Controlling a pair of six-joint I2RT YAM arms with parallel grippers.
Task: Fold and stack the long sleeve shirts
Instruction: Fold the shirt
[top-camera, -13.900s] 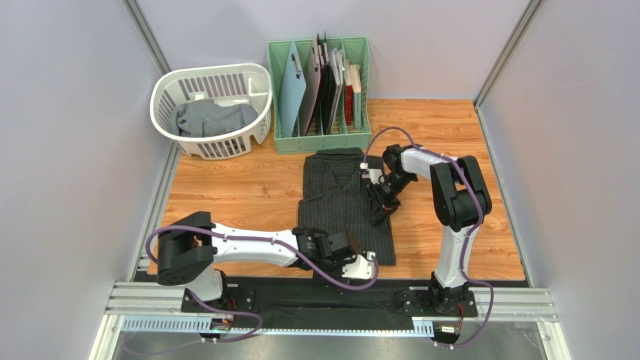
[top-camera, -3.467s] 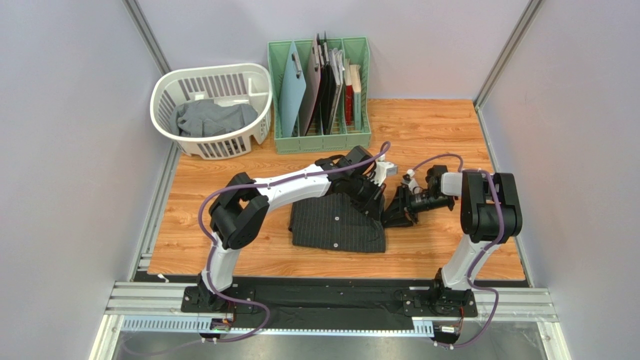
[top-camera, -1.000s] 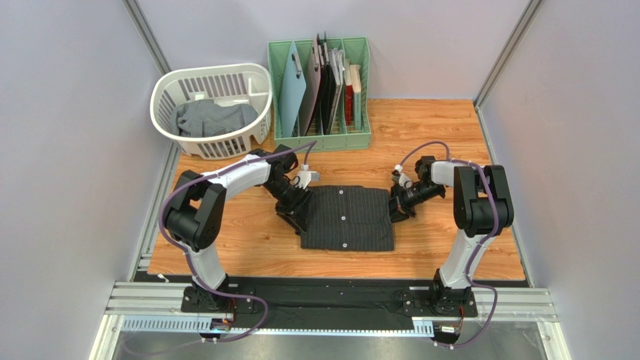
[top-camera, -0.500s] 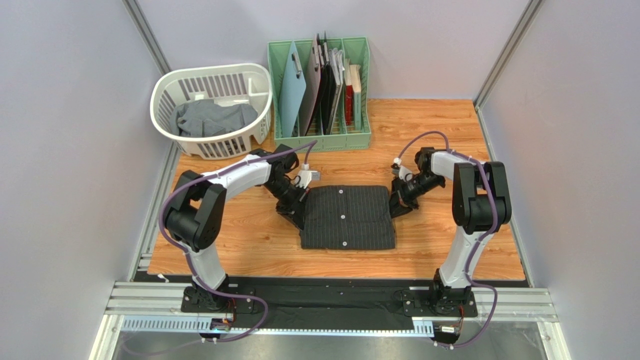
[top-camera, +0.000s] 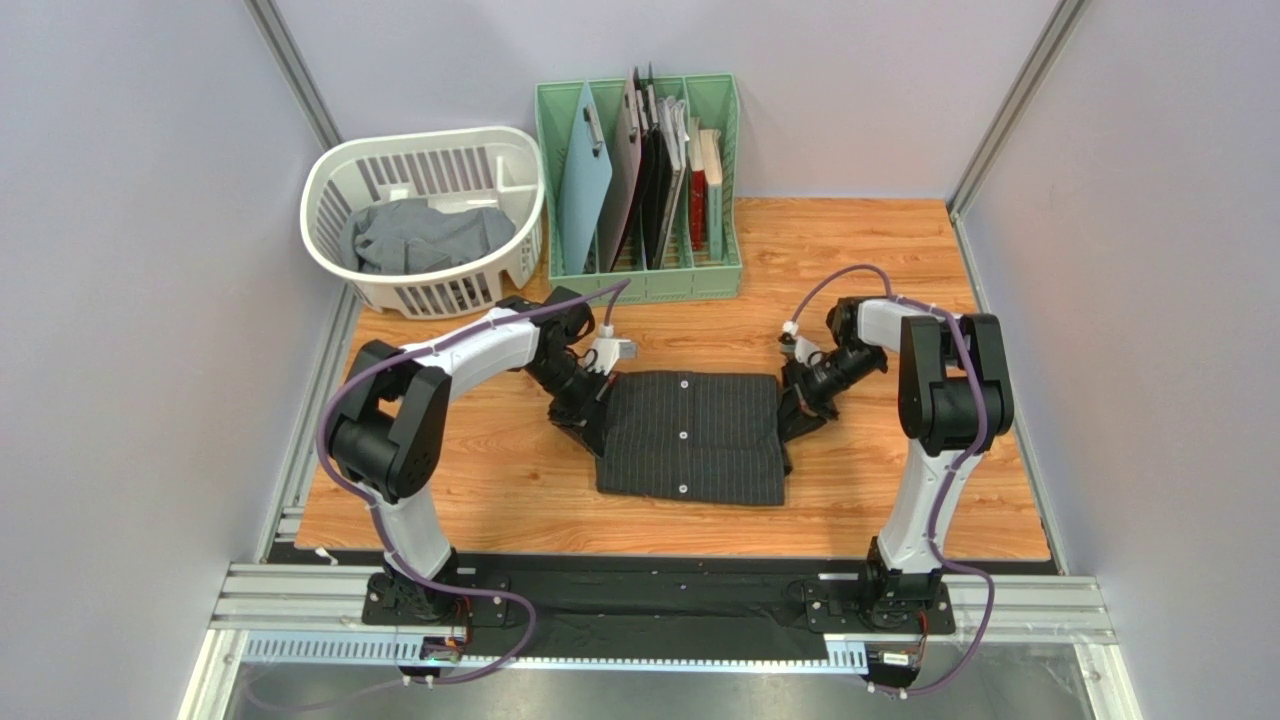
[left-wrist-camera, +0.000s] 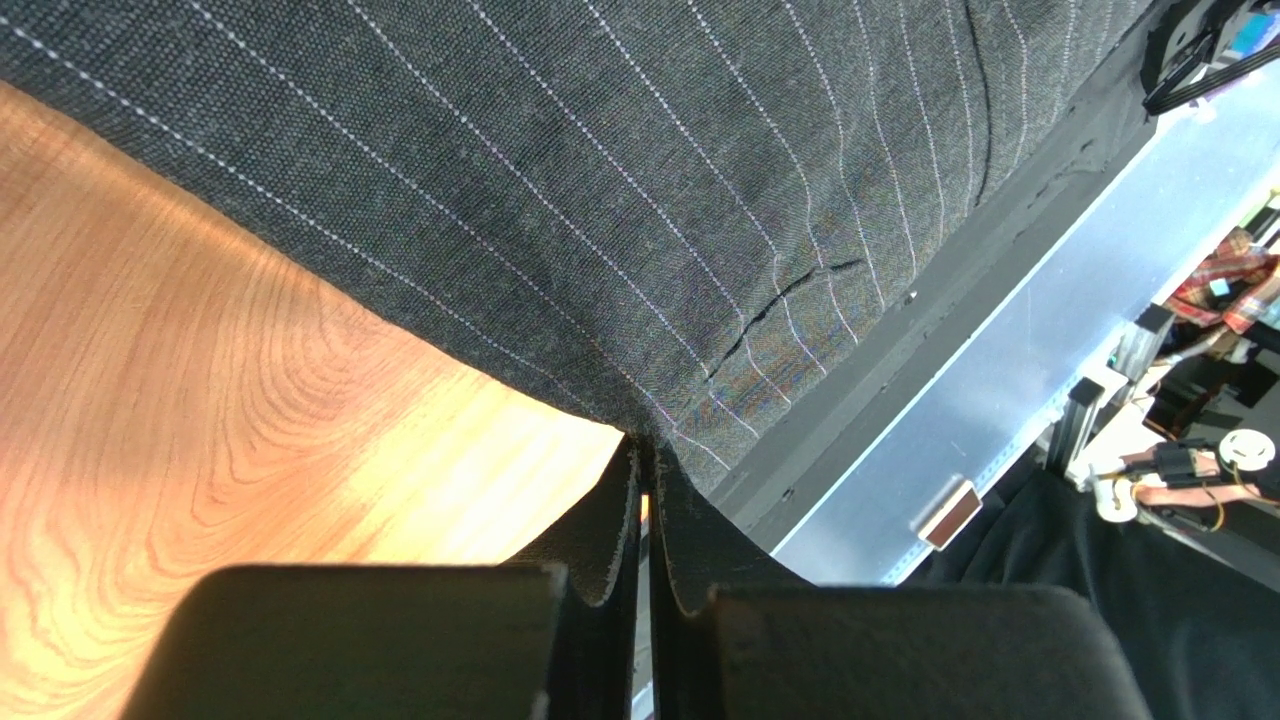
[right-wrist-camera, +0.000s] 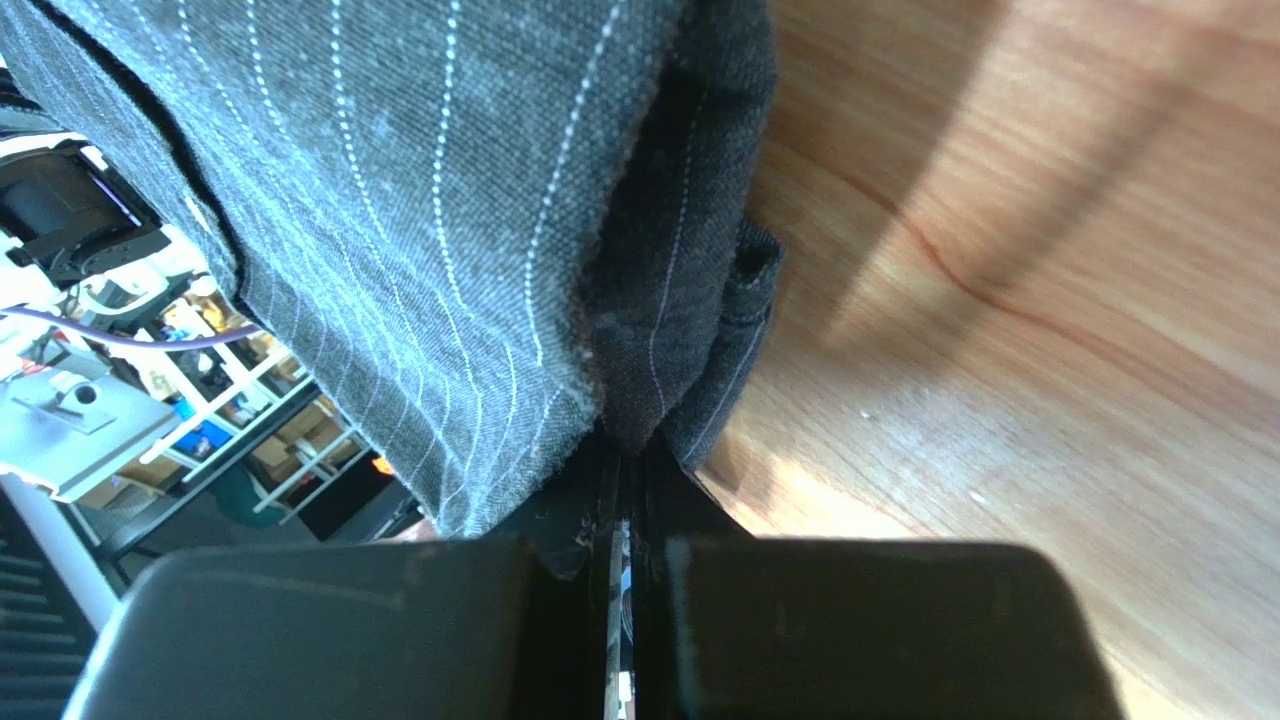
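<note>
The left end effector and right end effector each pinch shut on opposite side edges of the folded pinstriped shirt, with open counter around it.

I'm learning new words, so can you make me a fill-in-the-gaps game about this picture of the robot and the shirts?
1. The grey shirt sits inside the white ____.
2. The pinstriped shirt lies folded on the wooden ____.
3. The rack behind it is coloured ____.
Missing words: basket; table; green.
</note>
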